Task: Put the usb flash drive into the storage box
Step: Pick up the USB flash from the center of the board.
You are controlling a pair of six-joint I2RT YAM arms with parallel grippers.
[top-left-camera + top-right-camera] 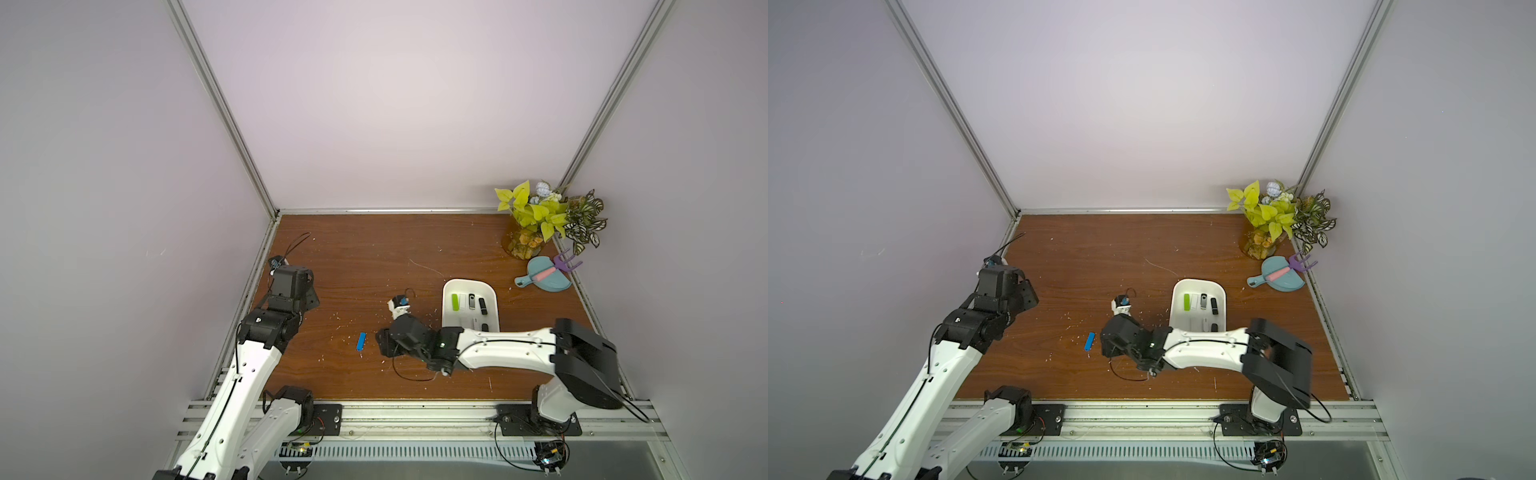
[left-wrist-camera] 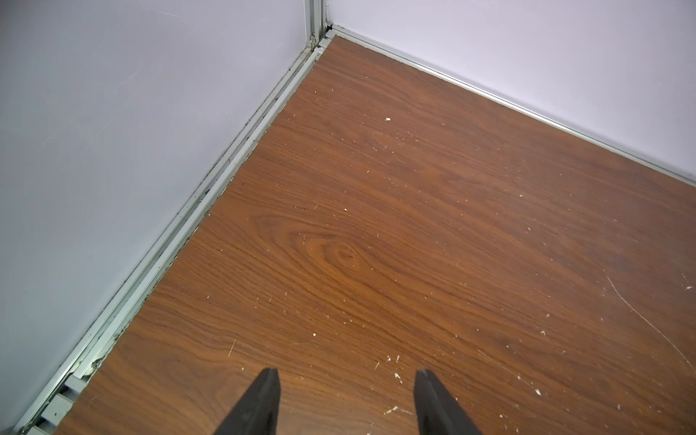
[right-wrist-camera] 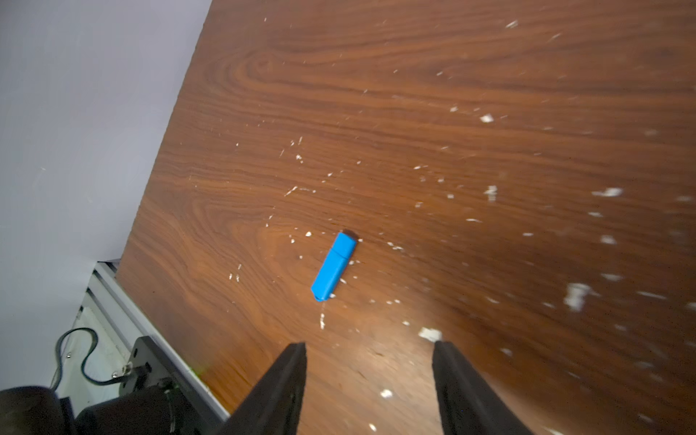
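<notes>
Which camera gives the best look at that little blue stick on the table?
The right wrist view: the blue usb flash drive shows large, cap seam visible. Both top views show a tiny sliver; the left wrist view misses it.

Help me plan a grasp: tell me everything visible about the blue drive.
The blue drive is a small matte plastic stick, seemingly capped, with a seam showing. It lies flat on the wooden table among white specks, outside the box, touched by nothing else; the open right end effector hangs short of it.
</notes>
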